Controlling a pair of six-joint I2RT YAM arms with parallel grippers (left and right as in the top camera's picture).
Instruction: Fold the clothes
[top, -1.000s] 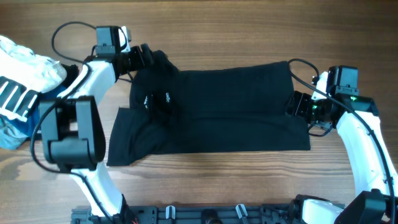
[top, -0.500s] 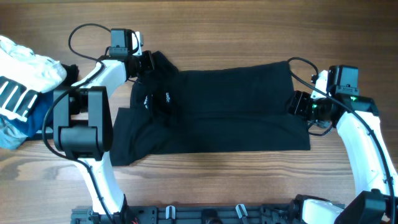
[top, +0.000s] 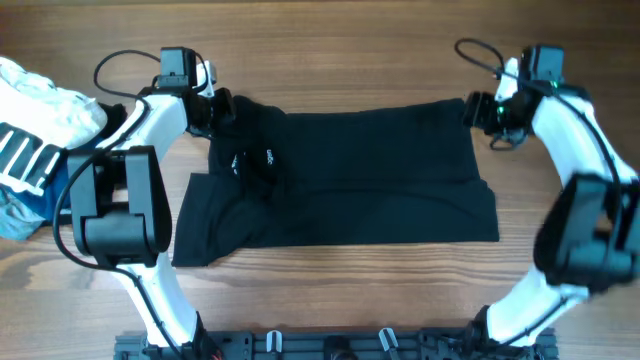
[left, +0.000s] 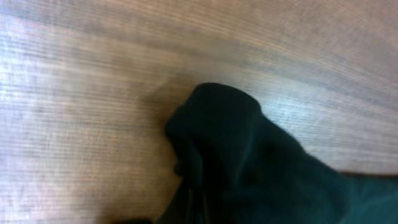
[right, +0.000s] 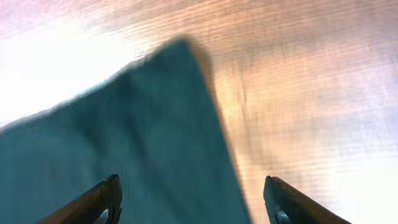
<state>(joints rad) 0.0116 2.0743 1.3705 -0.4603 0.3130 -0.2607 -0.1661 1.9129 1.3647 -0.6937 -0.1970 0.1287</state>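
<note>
1. The black T-shirt (top: 360, 180) lies spread across the middle of the bench (top: 330, 40). Its white lettering (top: 270, 157) sits toward the 9 o'clock end and a straight edge toward 3 o'clock.
2. The left arm (top: 165, 115) reaches the shirt's 10 o'clock corner. Your left wrist view shows a bunched lump of black cloth on the wood. The left jaws are closed on it.
3. The right arm (top: 560, 120) stands at the 2 o'clock corner. The right jaws are spread wide with nothing pinched, and the pointed corner of the cloth lies between and ahead of them.
4. Expect the shirt to handle as soft, light and limp. It will likely sag from any single hold and drag on the wood rather than move as a sheet. It looks sturdy enough for a firm pinch.
5. Take it by the two far corners, pinching low against the bench, so that the edge travels level toward 6 o'clock.
6. The bunch at 10 o'clock seems to be several layers thick, and a grip there may carry a wrinkle into the fold.
7. A white striped garment (top: 40, 125) and a blue garment (top: 12, 215) lie at the bench's 9 o'clock edge, apart from the shirt.
</note>
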